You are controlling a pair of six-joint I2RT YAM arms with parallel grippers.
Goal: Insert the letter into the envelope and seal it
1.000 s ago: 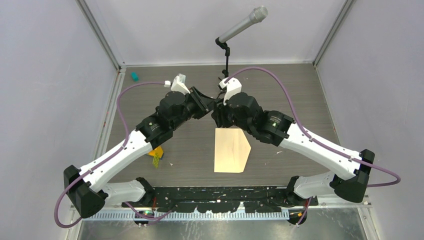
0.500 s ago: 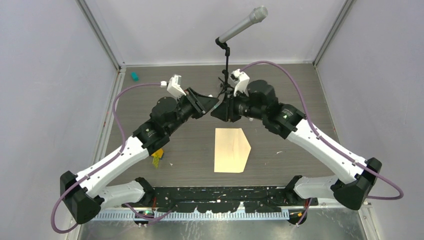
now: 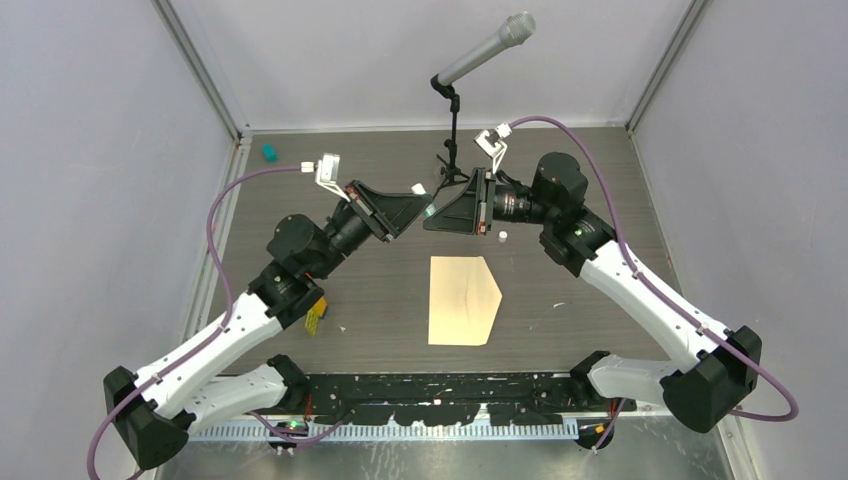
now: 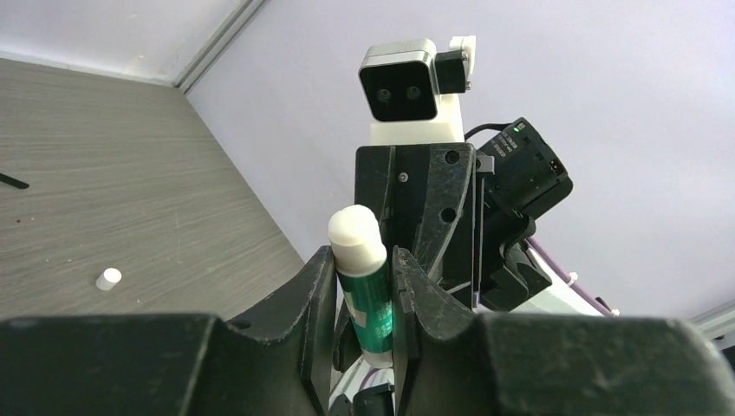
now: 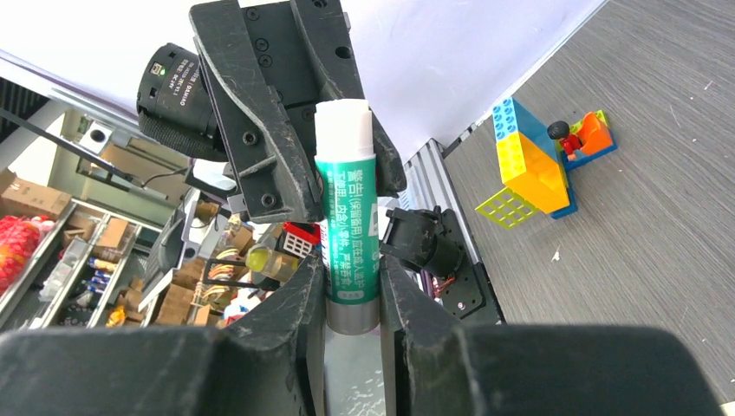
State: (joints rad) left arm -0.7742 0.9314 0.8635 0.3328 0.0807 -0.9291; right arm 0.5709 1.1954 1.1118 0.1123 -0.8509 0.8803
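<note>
Left claw (image 4: pixel 362 262) was clenched on the green body of a glue stick (image 4: pixel 365 299), and the right claw (image 5: pixel 351 264), facing it tip to tip, gripped the same stick at its grey end. The two claws met in the air on a line running roughly 9 to 3 o'clock, just past the 12 o'clock edge of the envelope (image 3: pixel 463 300). That tan envelope lay flat near the middle of the desk (image 3: pixel 570 320), its long axis running 12 to 6 o'clock and its pointed side aimed at 3 o'clock. A second earlier both claws had already been in the air just past the envelope's 12 o'clock edge; since then the claws had mainly risen higher, while the envelope had not shifted. A small white piece (image 3: pixel 502 237) lay on the desk toward 1 o'clock of the envelope, where none showed before. Only the top view showed the envelope. The left wrist view showed the white piece as well, and the right wrist view alone gave a clear look at the toy bricks (image 5: pixel 533 169), half hidden behind the left arm from above.
</note>
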